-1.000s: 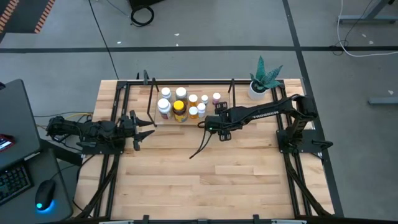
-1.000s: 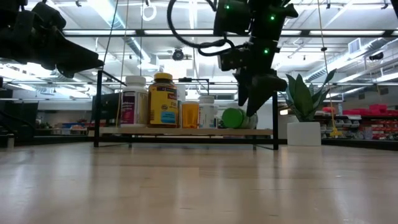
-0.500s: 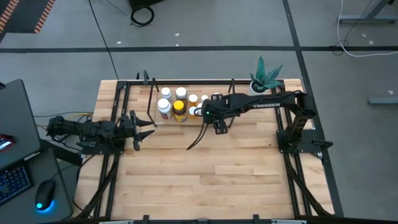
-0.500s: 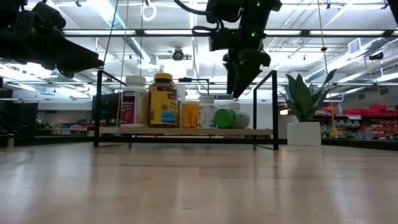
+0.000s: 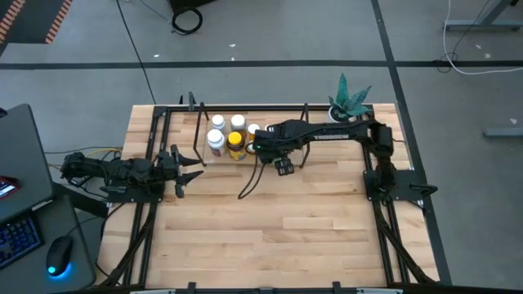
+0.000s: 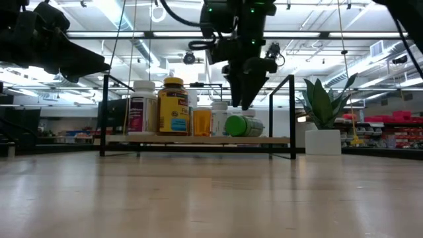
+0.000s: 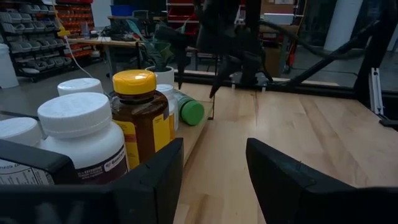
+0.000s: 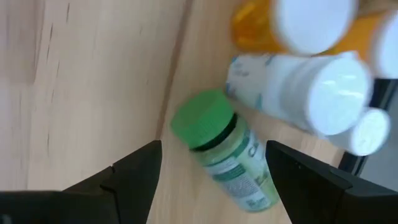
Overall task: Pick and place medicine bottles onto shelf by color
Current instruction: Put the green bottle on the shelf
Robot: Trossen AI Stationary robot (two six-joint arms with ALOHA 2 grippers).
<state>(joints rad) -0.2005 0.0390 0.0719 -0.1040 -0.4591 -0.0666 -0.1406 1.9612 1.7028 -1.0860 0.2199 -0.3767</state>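
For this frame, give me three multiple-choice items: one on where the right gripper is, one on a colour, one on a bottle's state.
1. Where is the right gripper?
A. Above the shelf, over the green-capped bottle
B. Beside the plant pot
C. Low over the table's near edge

2. What colour is the cap of the amber bottle?
A. White
B. Yellow
C. Green

3. How does the green-capped bottle stand?
A. Upright on its base
B. Held in the air by a gripper
C. On its side on the shelf

Answers:
1. A: the low view shows the gripper hanging over the bottle on the shelf, while the left gripper waits at the table's left.
2. B: the left wrist view shows a yellow cap.
3. C: the low and right wrist views show it on its side, cap toward the table, with the open fingers clear of it.
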